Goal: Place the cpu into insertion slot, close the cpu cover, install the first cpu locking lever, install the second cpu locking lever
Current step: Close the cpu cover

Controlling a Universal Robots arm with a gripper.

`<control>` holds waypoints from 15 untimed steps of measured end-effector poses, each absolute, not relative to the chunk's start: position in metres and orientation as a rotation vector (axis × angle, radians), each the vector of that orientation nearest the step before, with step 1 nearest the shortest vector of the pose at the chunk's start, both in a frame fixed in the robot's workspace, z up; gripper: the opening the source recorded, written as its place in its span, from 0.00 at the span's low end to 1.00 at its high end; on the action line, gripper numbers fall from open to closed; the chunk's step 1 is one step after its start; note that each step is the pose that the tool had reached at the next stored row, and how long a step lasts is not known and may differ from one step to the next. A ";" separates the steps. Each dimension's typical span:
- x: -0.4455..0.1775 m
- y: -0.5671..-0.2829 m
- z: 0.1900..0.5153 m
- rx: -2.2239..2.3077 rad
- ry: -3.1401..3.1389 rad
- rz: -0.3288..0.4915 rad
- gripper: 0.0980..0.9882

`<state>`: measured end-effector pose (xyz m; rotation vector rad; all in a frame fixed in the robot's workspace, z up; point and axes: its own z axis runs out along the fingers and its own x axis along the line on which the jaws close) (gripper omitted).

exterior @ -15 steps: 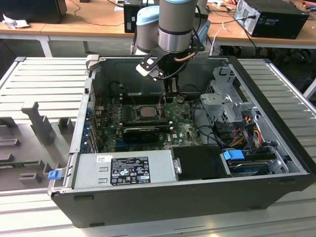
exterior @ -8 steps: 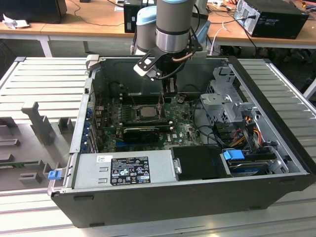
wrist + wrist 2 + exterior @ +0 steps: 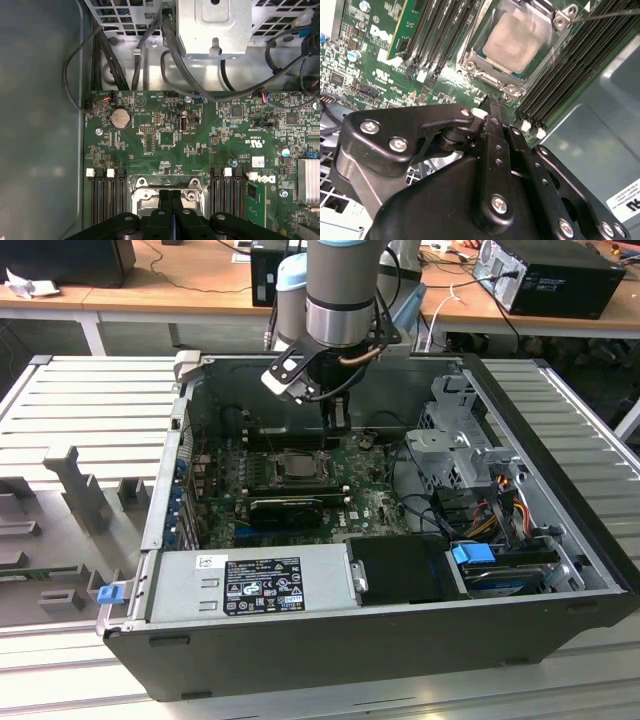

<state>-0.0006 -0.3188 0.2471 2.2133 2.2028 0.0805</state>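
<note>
Nearest to me in the exterior view is the front wall of the open case (image 3: 300, 640), which sits on the slatted bench (image 3: 90, 390). Just inside that wall lies the power supply (image 3: 255, 580). Past it, on the green board (image 3: 375, 505), is the long black card (image 3: 285, 508).

Right behind the card is the slot (image 3: 274, 466). The cpu (image 3: 517, 40) sits in it, silver face up. In the second wrist view the cover (image 3: 487, 75) frames the chip, but I can't tell whether it is fully down. A thin lever (image 3: 605, 15) sticks out from one corner of the slot, over the black memory slots (image 3: 570, 75).

My pincer (image 3: 337, 428) hangs at the far edge of the slot, low over the board. In both wrist views its fingers (image 3: 165, 200) are pressed together, and I see nothing between them. In the second wrist view the pincer (image 3: 492, 102) points at the slot's bolted corner and is just beside it. I can't say whether it touches.

Beyond the tips, the first wrist view shows a coin cell (image 3: 120, 118) on the board. Black cables (image 3: 150, 50) loop up from the board to the drive cage (image 3: 215, 25). In the exterior view that cage (image 3: 455, 435) stands to the exterior view's right of the pincer.

The arm (image 3: 345, 290) rises from the pincer. Behind it a far bench (image 3: 150, 295) carries dark boxes and cords.
</note>
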 end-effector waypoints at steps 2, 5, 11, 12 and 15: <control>-0.002 -0.319 0.247 2.213 2.203 0.080 0.01; -0.005 -0.319 0.247 2.213 2.203 0.080 0.01; -0.009 -0.319 0.241 2.213 2.203 0.080 0.01; -0.011 -0.319 0.239 2.213 2.203 0.080 0.01; -0.015 -0.319 0.236 2.213 2.203 0.080 0.01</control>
